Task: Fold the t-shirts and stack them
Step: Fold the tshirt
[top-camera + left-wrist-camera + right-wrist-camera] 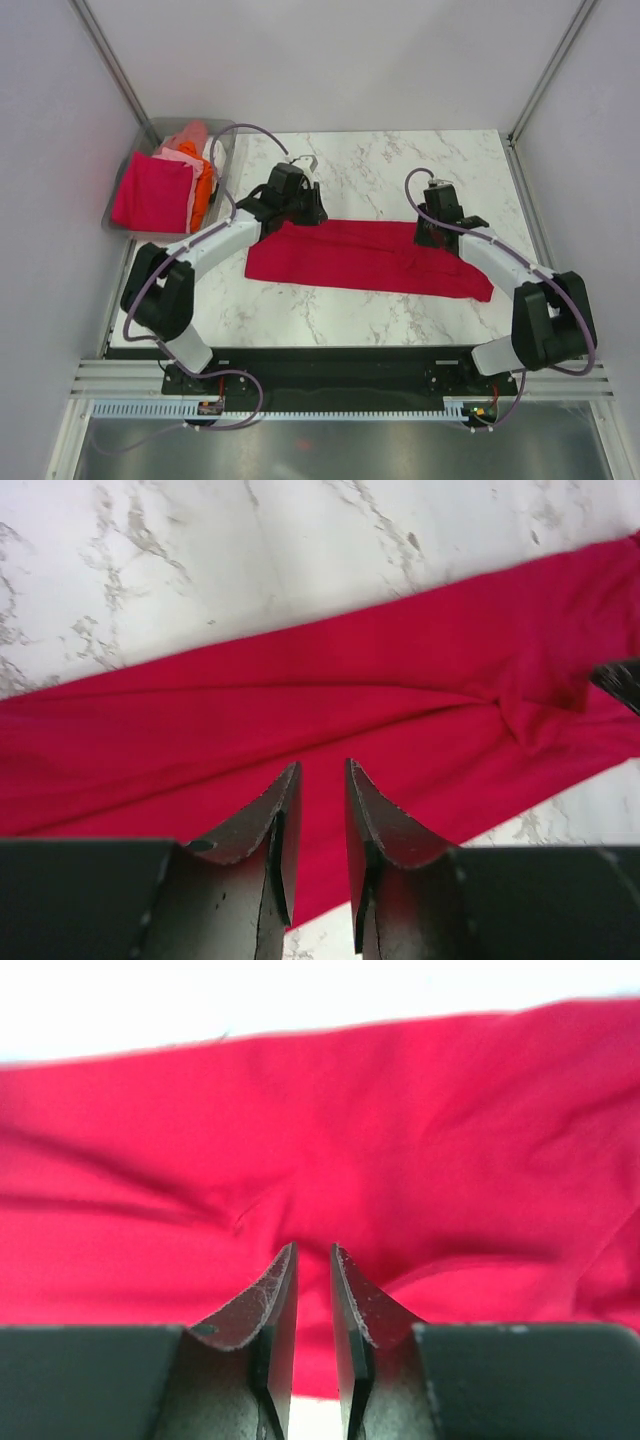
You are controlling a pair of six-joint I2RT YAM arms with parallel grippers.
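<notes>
Crimson red t-shirt (pixel 365 258): folded lengthwise into a long flat band across frame centre, creased toward its right end. Heaped at upper left: magenta-pink t-shirt (pixel 152 192) folded flat, orange t-shirt (pixel 203 196), pale pink t-shirt (pixel 181 152), white t-shirt (pixel 217 152) bunched alongside.

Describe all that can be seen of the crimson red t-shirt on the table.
The crimson red t-shirt is soft plain cloth, gathered into a long, wrinkled band. It lies flat on the marble table, running left to right, its right end nearer the arm bases. The left gripper and right gripper hover above it, jaws nearly closed; a grasp cannot be confirmed.
</notes>
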